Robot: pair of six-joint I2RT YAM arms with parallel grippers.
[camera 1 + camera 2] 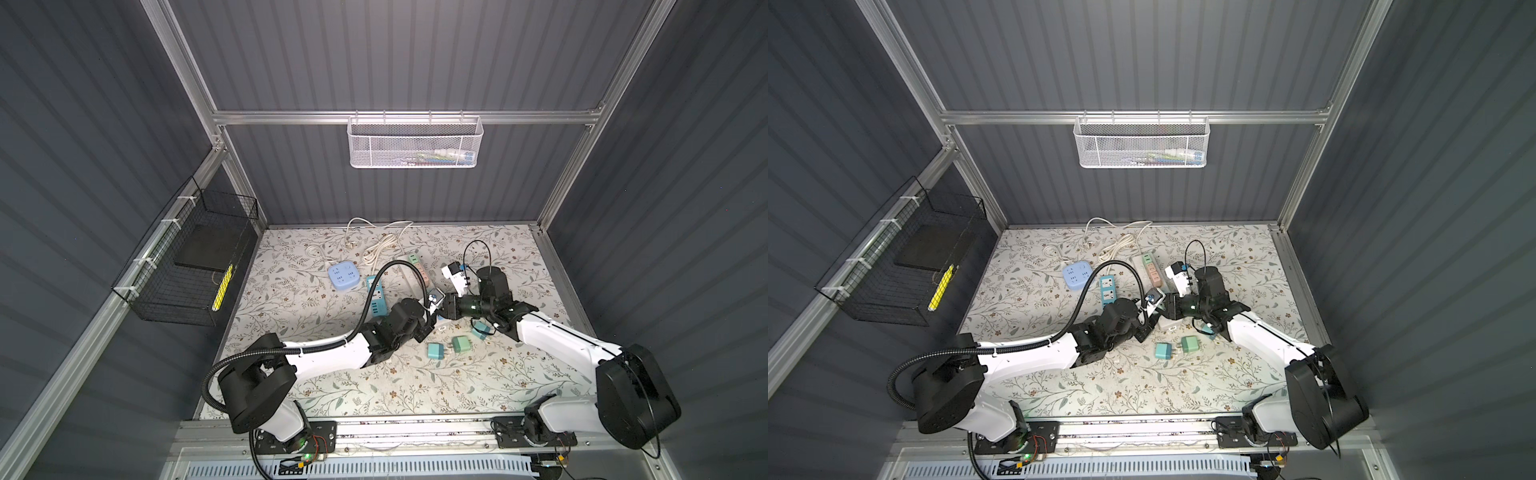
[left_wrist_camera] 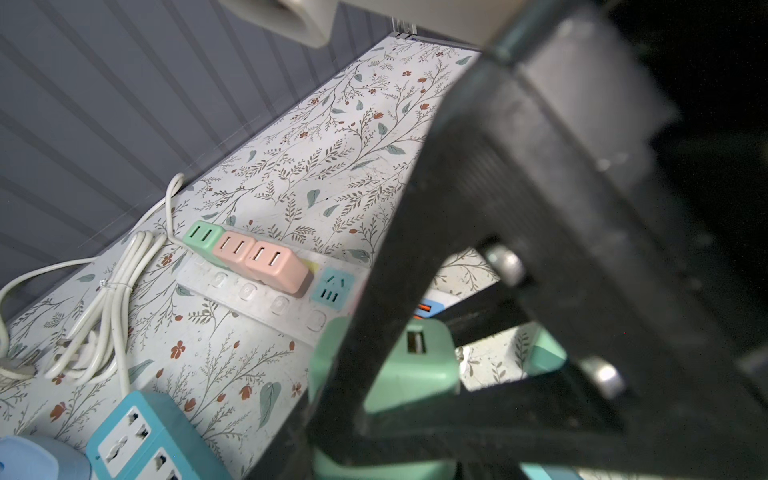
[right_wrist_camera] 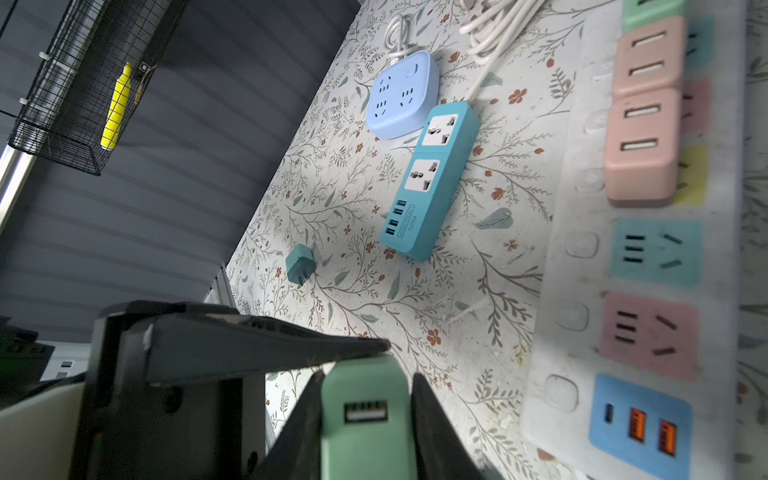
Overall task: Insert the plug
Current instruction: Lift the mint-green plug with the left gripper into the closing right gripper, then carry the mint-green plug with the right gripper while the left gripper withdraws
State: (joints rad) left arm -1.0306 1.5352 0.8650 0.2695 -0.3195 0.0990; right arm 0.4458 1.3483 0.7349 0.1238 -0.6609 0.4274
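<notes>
The green plug (image 3: 365, 436) is pinched in the right gripper (image 3: 369, 374), held well above the white strip (image 3: 552, 291). The left gripper (image 1: 432, 322) is partly spread. The white strip holds three seated plugs (image 2: 245, 253). With the teal strip (image 3: 432, 183) and blue block (image 3: 401, 95), that makes three socket units. Three loose plugs (image 1: 435, 351) lie on the surface (image 1: 332, 374).

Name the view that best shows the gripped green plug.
Right wrist view: the green plug sits close up, USB port visible, in the right gripper. The left wrist view shows it partly behind black gripper parts; both top views hide it.
</notes>
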